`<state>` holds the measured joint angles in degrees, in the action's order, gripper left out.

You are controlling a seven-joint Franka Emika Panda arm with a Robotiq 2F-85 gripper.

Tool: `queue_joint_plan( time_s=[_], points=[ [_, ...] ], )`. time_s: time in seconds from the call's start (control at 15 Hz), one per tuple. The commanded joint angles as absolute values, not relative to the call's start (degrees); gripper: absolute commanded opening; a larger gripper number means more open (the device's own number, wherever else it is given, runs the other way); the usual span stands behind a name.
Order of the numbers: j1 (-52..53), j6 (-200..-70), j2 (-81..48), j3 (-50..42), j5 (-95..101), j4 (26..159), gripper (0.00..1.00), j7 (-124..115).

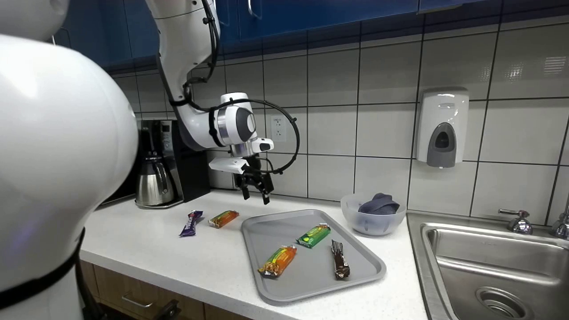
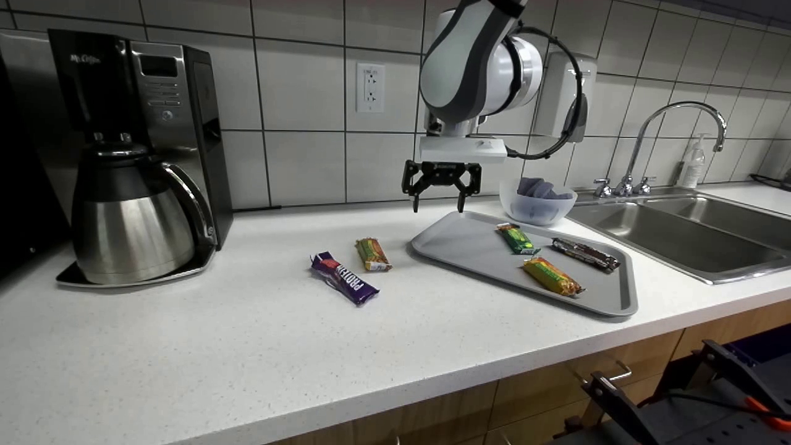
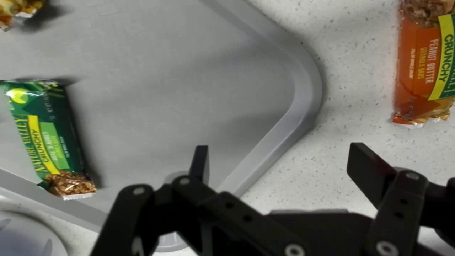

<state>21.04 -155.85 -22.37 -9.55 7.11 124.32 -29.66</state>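
A white robot arm [image 1: 182, 49] is bent over a speckled white counter [image 2: 247, 346]. Its black fingers [image 3: 369, 170] are spread wide with nothing between them, pointing down in the air above one corner of a gray tray [image 3: 160, 89]. In the wrist view, the tray's rim passes beneath the gap between them.

Below the fingers and near them, on the counter just off the tray, lies an orange peanut butter granola bar [image 3: 423, 71]. Farther from the fingers on that same side is a purple protein bar [image 2: 344, 279], and well beyond it stands a coffee maker [image 2: 164, 93] with a steel carafe [image 2: 133, 232].

On the opposite side of the fingers, three bars lie on the tray: a green granola bar [image 3: 46, 138] closest to them, with an orange-and-yellow bar [image 1: 278, 261] and a dark brown bar [image 1: 340, 260] farther off. Past the tray on this side, a translucent bowl [image 1: 373, 224] holds something blue-gray [image 1: 380, 205]; a steel sink [image 1: 480, 249] is well away from the fingers. A tiled wall [image 2: 303, 167] rises behind them in both exterior views.
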Motion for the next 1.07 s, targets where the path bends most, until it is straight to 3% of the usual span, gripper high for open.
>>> queue_joint_plan(
  time_s=[0.0, 1.0],
  points=[
    [18.40, -155.60, -17.84, -8.61, 8.55, 128.92, 1.00, -28.57],
    [9.49, -156.33, -9.21, -6.68, 7.73, 140.50, 1.00, -18.03]
  ],
)
